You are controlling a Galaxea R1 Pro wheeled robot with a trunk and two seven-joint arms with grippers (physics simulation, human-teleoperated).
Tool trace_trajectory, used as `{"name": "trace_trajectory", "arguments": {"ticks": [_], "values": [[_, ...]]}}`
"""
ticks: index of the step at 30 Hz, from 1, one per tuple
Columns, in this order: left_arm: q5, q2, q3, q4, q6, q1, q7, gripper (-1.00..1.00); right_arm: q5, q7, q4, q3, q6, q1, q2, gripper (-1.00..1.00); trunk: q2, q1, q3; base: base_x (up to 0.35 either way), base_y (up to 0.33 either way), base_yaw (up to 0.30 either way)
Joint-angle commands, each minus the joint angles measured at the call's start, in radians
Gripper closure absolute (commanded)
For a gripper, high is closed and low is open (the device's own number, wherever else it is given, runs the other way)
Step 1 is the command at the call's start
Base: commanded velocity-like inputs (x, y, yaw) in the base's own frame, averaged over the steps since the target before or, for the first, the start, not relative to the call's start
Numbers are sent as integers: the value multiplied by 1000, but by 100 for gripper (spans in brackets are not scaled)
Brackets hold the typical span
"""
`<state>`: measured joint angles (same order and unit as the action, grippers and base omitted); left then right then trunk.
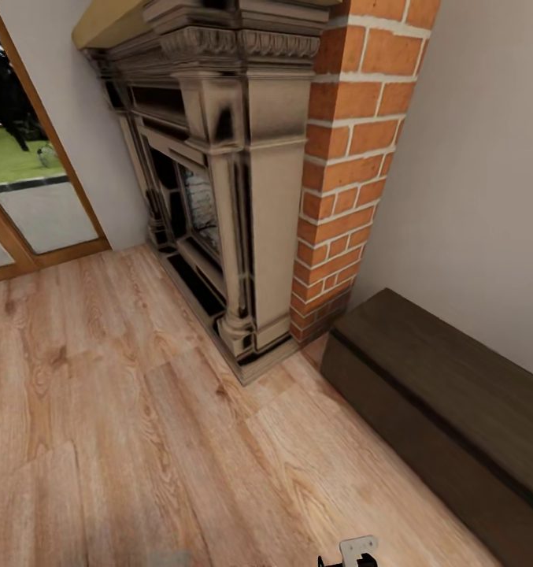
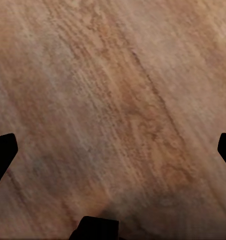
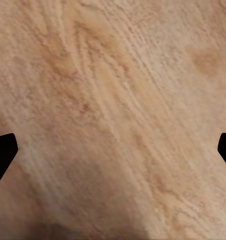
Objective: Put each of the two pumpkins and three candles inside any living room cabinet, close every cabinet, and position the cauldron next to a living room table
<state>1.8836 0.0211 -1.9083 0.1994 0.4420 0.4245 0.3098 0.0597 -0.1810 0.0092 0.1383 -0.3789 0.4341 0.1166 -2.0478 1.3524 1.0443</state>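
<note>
Fireplace (image 1: 219,197) with its carved grey surround stands against the wall, a red brick column (image 1: 345,165) touching its side. Just past the brick, the cabinet (image 1: 447,409) sits low on the wood floor (image 1: 124,409), its fronts closed. Both wrist cameras look down at bare planks: left gripper (image 2: 113,150) and right gripper (image 3: 113,150) each spread wide, holding nothing.

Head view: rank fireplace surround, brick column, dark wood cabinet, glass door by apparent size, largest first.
1. Fireplace surround
2. Dark wood cabinet, though it is nearest the camera and cut off by the frame, so this is unsure
3. Brick column, close to the cabinet
4. Glass door, mostly cropped
</note>
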Motion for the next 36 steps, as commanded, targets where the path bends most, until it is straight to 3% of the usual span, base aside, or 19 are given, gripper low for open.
{"name": "trace_trajectory", "arguments": {"ticks": [1,14,21,36], "values": [[0,0,0,0,0,0,0,-100,0,0,0,0,0,0,0,-100,0,0,1,0,0,163],[2,3,0,-1,-3,0,0,-100,0,0,0,1,0,0,1,-100,0,0,20,0,0,163],[2,3,0,-3,-53,0,-1,-100,1,0,0,1,0,0,2,-100,0,0,29,0,0,163],[2,3,0,-4,-55,0,0,-100,2,0,0,1,0,0,0,-100,0,0,50,0,0,168]]}}
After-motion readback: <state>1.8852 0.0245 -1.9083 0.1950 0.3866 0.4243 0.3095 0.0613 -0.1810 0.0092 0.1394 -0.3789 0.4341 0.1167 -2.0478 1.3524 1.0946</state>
